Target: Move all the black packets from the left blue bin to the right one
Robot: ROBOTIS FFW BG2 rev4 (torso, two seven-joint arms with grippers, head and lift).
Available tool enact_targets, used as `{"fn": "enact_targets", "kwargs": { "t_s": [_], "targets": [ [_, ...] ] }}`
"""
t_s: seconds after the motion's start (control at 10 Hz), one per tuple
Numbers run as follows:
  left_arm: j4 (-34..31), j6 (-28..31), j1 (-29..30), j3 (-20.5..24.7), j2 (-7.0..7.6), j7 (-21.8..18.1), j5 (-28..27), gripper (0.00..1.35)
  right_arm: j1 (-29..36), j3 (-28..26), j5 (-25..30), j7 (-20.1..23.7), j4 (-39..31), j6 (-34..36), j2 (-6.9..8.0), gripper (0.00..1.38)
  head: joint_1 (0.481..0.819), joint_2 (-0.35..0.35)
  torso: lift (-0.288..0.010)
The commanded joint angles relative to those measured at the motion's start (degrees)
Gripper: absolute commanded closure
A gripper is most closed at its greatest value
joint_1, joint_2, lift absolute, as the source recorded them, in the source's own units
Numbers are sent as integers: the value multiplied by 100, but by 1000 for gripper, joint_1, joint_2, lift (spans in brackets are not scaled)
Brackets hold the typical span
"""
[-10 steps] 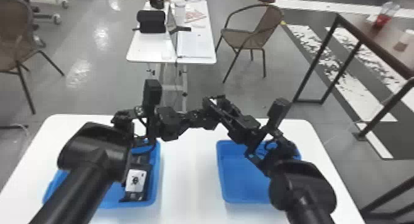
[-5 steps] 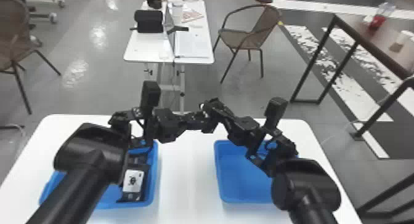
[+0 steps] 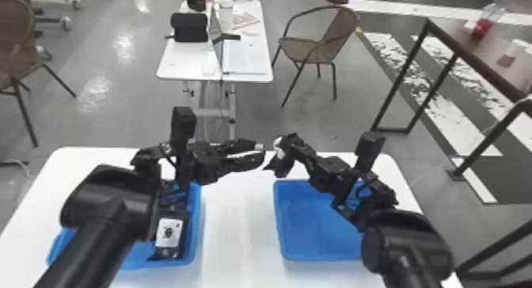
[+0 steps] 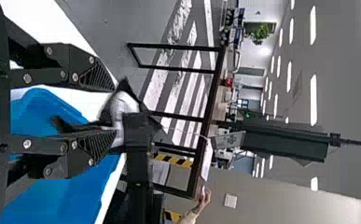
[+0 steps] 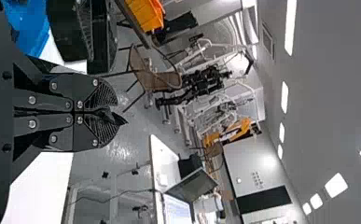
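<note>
In the head view my left gripper (image 3: 260,152) is over the space between the bins, fingers apart; in the left wrist view the left gripper (image 4: 110,109) shows a gap. Facing it, a small space away, my right gripper (image 3: 279,156) is shut on a black packet (image 3: 278,143) with a white face. The right wrist view has the right gripper (image 5: 116,115) closed on dark wrapping. Black packets with a white label (image 3: 169,232) lie in the left blue bin (image 3: 195,224), partly under the left arm. The right blue bin (image 3: 308,228) has a bare visible floor.
Both bins stand on a white table (image 3: 237,243), with a bare strip between them. Both forearms reach across the outer sides of the bins. Beyond the table are another white table (image 3: 186,61), a chair (image 3: 306,50) and a dark-framed table (image 3: 471,67).
The grippers met at the packet before; now they are apart. My left gripper has let go and opened, and the packet stays with my right one.
</note>
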Motion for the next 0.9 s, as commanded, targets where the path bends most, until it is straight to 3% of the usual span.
{"fn": "enact_targets", "kwargs": {
  "t_s": [0.0, 0.1, 0.3, 0.5, 0.7, 0.8],
  "targets": [
    [0, 83, 151, 155, -15, -5, -38, 62, -31, -466, 137, 0, 87, -6, -15, 1280, 695, -169, 0],
    [-149, 136, 318, 348, -15, -5, -3, 121, -22, -694, 216, -9, 140, -6, -24, 1280, 695, -190, 0],
    [-1222, 540, 1083, 1122, 17, 74, 23, 157, -14, -1063, 498, -9, 509, -15, -24, 1280, 695, -218, 0],
    [-2144, 892, 1874, 1746, 88, 347, 340, 159, -14, -1380, 744, -17, 1212, -15, -41, 1280, 695, -206, 0],
    [-2593, 1164, 2296, 2124, 140, 461, 401, 159, -31, -1582, 981, -97, 1608, -6, -59, 1263, 695, -179, 0],
    [-2637, 1269, 2392, 2221, 140, 461, 393, 160, -22, -1652, 1025, -246, 1705, 29, -77, 889, 695, -174, 0]
  ]
}}
